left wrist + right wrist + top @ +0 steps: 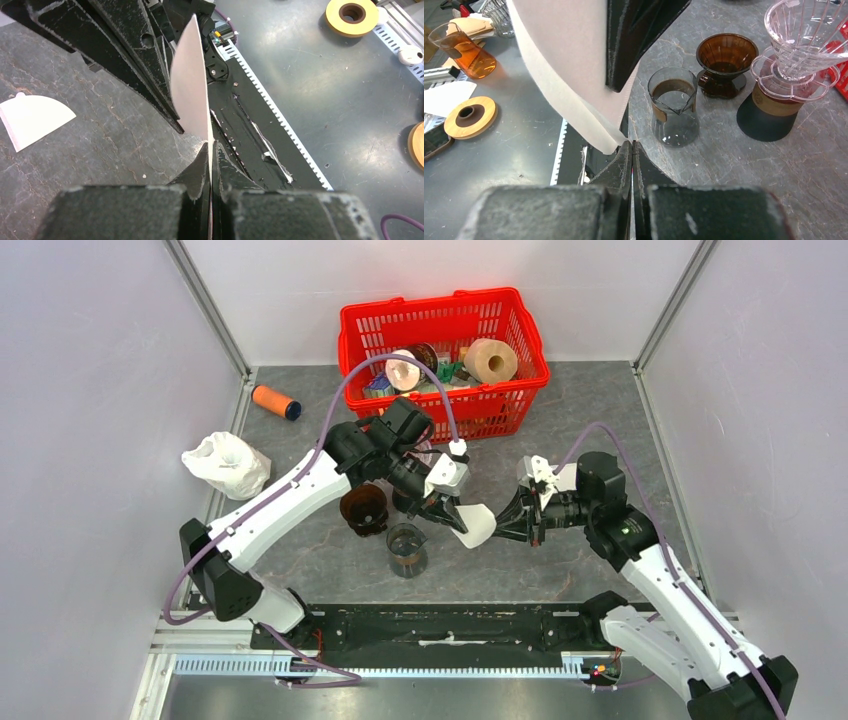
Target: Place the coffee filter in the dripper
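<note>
Top external: the white, flat-folded coffee filter (479, 526) hangs over the bench (600, 420), right of a glass jug (407, 549), clamped in the left pincer (455, 519); the right pincer (503, 526) is closed against its edge.

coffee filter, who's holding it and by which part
The left gripper pinches the white coffee filter by one edge. The right gripper is shut at its other side; it has caught the paper.

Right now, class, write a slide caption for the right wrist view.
Right gripper pinches a corner of the white filter; glass jug, brown dripper and clear dripper stand behind.
</note>
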`<control>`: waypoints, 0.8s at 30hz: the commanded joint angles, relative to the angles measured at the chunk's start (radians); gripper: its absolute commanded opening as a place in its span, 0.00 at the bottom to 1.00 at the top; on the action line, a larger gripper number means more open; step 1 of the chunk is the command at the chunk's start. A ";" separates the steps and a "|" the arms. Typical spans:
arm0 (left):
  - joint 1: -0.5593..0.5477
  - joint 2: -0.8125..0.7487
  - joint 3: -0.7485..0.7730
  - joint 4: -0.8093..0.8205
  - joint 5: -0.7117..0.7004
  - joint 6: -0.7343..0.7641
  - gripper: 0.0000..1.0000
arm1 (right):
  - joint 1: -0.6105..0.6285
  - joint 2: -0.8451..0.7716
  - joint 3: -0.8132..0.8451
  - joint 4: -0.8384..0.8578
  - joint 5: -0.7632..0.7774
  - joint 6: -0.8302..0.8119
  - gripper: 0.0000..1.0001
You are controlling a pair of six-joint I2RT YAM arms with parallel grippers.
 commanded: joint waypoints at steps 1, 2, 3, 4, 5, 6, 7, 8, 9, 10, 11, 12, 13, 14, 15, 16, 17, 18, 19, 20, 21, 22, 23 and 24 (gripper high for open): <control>0.001 -0.035 -0.002 0.023 0.008 0.002 0.02 | 0.005 -0.051 -0.014 0.039 -0.030 0.005 0.00; 0.002 -0.035 -0.003 0.023 0.008 0.003 0.02 | 0.005 -0.057 -0.017 0.040 -0.024 0.008 0.00; 0.002 -0.036 -0.005 0.022 0.011 0.005 0.02 | 0.005 -0.063 -0.017 0.042 -0.012 0.015 0.00; 0.001 -0.038 -0.008 0.023 0.013 0.007 0.02 | 0.006 -0.065 -0.017 0.045 0.008 0.022 0.00; 0.002 -0.040 -0.012 0.023 0.014 0.011 0.02 | 0.005 -0.063 -0.018 0.060 0.036 0.044 0.00; 0.001 -0.045 -0.016 0.023 0.014 0.017 0.02 | 0.004 -0.060 -0.019 0.075 0.048 0.063 0.00; 0.001 -0.047 -0.021 0.023 0.014 0.023 0.02 | 0.005 -0.056 -0.018 0.083 0.039 0.069 0.00; 0.001 -0.047 -0.020 0.023 0.014 0.022 0.02 | 0.005 -0.047 -0.018 0.093 0.015 0.067 0.00; 0.001 -0.046 -0.018 0.022 0.013 0.020 0.02 | 0.005 -0.041 -0.020 0.104 -0.004 0.072 0.00; 0.001 -0.043 -0.016 0.024 0.014 0.017 0.02 | 0.006 -0.035 -0.023 0.127 -0.018 0.082 0.00; 0.001 -0.041 -0.013 0.023 0.016 0.016 0.02 | 0.007 -0.031 -0.026 0.145 -0.026 0.098 0.00; 0.001 -0.038 -0.012 0.023 0.020 0.015 0.02 | 0.009 -0.026 -0.027 0.157 -0.030 0.103 0.00; 0.001 -0.034 -0.010 0.023 0.024 0.014 0.02 | 0.012 -0.022 -0.028 0.161 -0.036 0.103 0.00; 0.001 -0.032 -0.010 0.023 0.030 0.015 0.02 | 0.018 -0.020 -0.030 0.169 -0.037 0.108 0.00; 0.001 -0.030 -0.010 0.023 0.035 0.014 0.02 | 0.019 -0.013 -0.033 0.183 -0.034 0.116 0.00; 0.001 -0.029 -0.010 0.023 0.039 0.016 0.02 | 0.022 -0.004 -0.036 0.195 -0.031 0.126 0.00; 0.001 -0.027 -0.009 0.023 0.042 0.016 0.02 | 0.025 0.005 -0.037 0.206 -0.031 0.133 0.00; 0.001 -0.026 -0.007 0.022 0.046 0.016 0.02 | 0.030 0.019 -0.036 0.213 -0.040 0.137 0.00; 0.000 -0.023 -0.006 0.023 0.050 0.015 0.02 | 0.036 0.029 -0.036 0.224 -0.050 0.140 0.00; 0.000 -0.021 -0.002 0.023 0.052 0.013 0.02 | 0.043 0.043 -0.037 0.239 -0.062 0.145 0.00; 0.001 -0.019 -0.001 0.023 0.052 0.011 0.02 | 0.052 0.052 -0.037 0.241 -0.072 0.143 0.00; 0.001 -0.018 0.001 0.022 0.051 0.011 0.02 | 0.061 0.059 -0.037 0.241 -0.083 0.140 0.00; 0.001 -0.018 0.001 0.023 0.050 0.010 0.02 | 0.071 0.066 -0.037 0.241 -0.083 0.140 0.00; 0.001 -0.016 -0.001 0.022 0.051 0.010 0.02 | 0.078 0.069 -0.038 0.273 -0.082 0.144 0.00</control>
